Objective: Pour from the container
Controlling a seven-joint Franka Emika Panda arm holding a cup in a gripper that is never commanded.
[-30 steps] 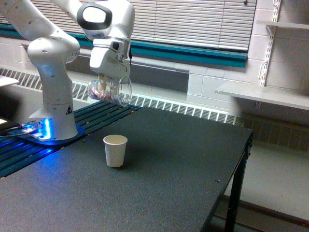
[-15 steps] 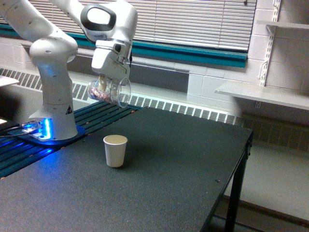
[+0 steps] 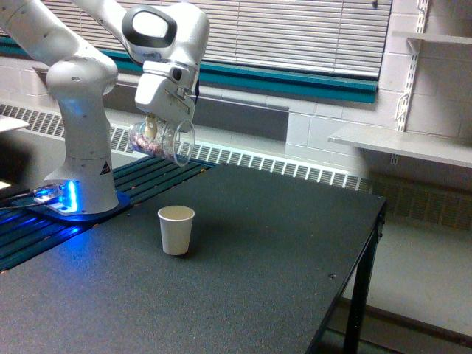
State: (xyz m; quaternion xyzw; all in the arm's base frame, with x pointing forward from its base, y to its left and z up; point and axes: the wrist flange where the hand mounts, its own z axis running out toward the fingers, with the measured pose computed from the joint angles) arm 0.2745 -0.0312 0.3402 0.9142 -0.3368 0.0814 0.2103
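Fingers [image 3: 153,125] of the gripper [image 3: 157,127] clamp the container [image 3: 161,140] from above, pale pads pressed on the clear mug wall, grip closed on it. Container hangs in the air, tipped nearly on its side, mouth facing the exterior view's right and slightly down, pinkish-brown bits sitting in its lower side near the base. One paper cup [image 3: 176,230], white, upright, open top, stands on the table [image 3: 280,258] below and a little to the exterior view's right of the container, well apart from it vertically. Nothing between mug mouth and cup but air. One robot arm [image 3: 81,88], white, its base [image 3: 77,188] standing on a plate with blue light glow at the exterior view's left table edge. Table top dark, speckled, one black leg visible at the exterior view's right. Behind: window blinds [image 3: 295,33] with a teal sill strip, a radiator grille [image 3: 280,168] running along the wall, two grey shelves [image 3: 402,144] on wall brackets at the exterior view's right. Counted: one container, one cup, one arm, one gripper. Loop handle of the mug not clearly readable from this angle.
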